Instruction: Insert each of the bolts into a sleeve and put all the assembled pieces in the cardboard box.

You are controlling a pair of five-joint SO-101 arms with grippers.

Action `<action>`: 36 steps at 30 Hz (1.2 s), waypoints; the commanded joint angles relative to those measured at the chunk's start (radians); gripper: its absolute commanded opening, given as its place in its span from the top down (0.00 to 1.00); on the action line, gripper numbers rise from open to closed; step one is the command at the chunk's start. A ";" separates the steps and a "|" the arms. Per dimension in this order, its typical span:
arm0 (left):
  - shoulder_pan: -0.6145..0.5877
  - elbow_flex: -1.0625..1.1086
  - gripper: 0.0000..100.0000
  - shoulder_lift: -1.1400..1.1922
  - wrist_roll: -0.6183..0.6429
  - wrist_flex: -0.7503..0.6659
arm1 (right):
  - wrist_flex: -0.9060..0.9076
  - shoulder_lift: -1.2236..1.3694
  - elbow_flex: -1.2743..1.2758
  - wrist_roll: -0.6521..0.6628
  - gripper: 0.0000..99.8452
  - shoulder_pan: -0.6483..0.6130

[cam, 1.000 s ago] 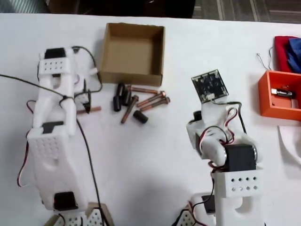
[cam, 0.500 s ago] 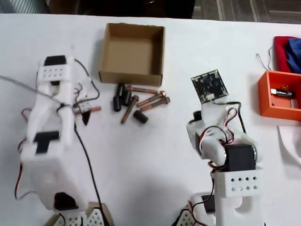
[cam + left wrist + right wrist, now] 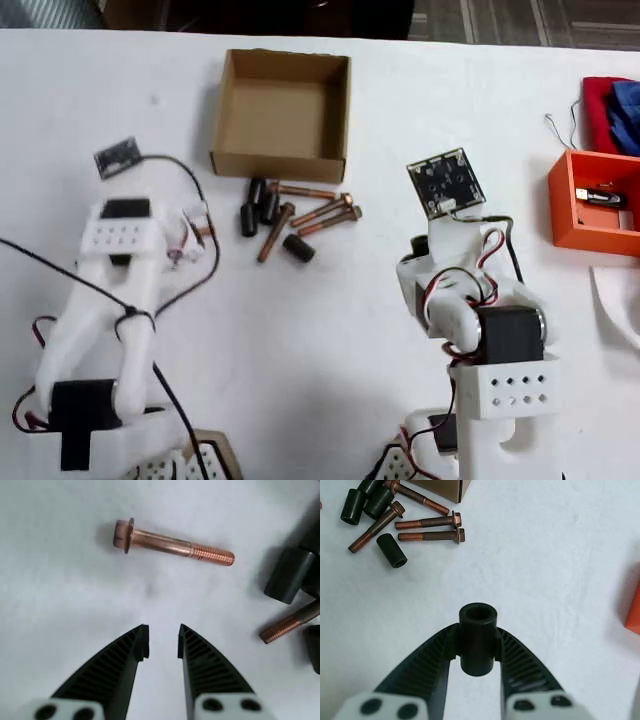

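- L claw (image 3: 162, 640): jaws a little apart, nothing between them. It hangs over the table (image 3: 60, 580), tips aimed at the lone bolt (image 3: 172, 545), which lies flat just ahead, crosswise to the jaws.
- R claw (image 3: 477, 641): pinching a black sleeve (image 3: 478, 625) upright, bore open & facing up, clear of the table, well apart from the pile (image 3: 320, 212).
- Rest of the task's things: loose bolts & sleeves lie in the pile just in front of the cardboard box (image 3: 280, 165). No assembled piece is in the box yet.
- Risk 1: the jaw gap looks tight for the bolt. If the tips land on top of the shank, the round bolt prob. rolls or skids off toward the nearby sleeve (image 3: 290, 575).
- Risk 2: a grab near the head or thread end would let the bolt tilt, so it wouldn't line up w/ the bore.
- Risk 3: R's pinch sits around the sleeve's middle. A push from the bolt could cock it or slip it out.
- Views: high view gives the layout, i.e. box, pile & arm spacing. Wrist views give the jaw states, the bolt's heading & the bore's direction, which can't be judged from above.
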 commanded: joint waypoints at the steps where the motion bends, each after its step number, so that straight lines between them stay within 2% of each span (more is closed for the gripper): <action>1: 0.020 0.048 0.88 -0.051 0.006 -0.081 | -0.008 -0.008 -0.034 0.002 0.98 0.008; 3: 0.025 0.047 0.88 -0.051 0.035 -0.095 | -0.030 -0.008 -0.002 0.000 0.98 0.008; 5: 0.015 0.047 0.88 -0.049 0.150 -0.120 | -0.047 -0.008 0.032 0.005 0.98 0.008; 8: -0.005 0.056 0.88 -0.041 0.411 -0.213 | -0.050 -0.008 0.043 0.006 0.98 0.008; 11: -0.043 0.094 0.88 -0.029 0.697 -0.382 | -0.073 -0.007 0.041 0.006 0.98 0.007; 13: -0.051 0.125 0.88 -0.009 0.804 -0.508 | -0.077 -0.007 0.041 0.006 0.98 0.007; 15: -0.049 0.150 0.88 0.021 0.838 -0.585 | -0.076 -0.007 0.041 0.006 0.98 0.004; 18: -0.048 0.140 0.88 0.087 0.845 -0.626 | -0.073 -0.007 0.041 0.006 0.98 0.002; 27: -0.054 0.022 0.88 0.315 0.847 -0.618 | -0.071 -0.007 0.043 0.006 0.98 0.004; 32: -0.052 -0.013 0.88 0.348 0.845 -0.618 | -0.071 -0.007 0.043 0.006 0.98 0.004; 36: -0.054 -0.015 0.98 0.347 0.842 -0.618 | -0.071 -0.007 0.043 0.006 0.98 0.004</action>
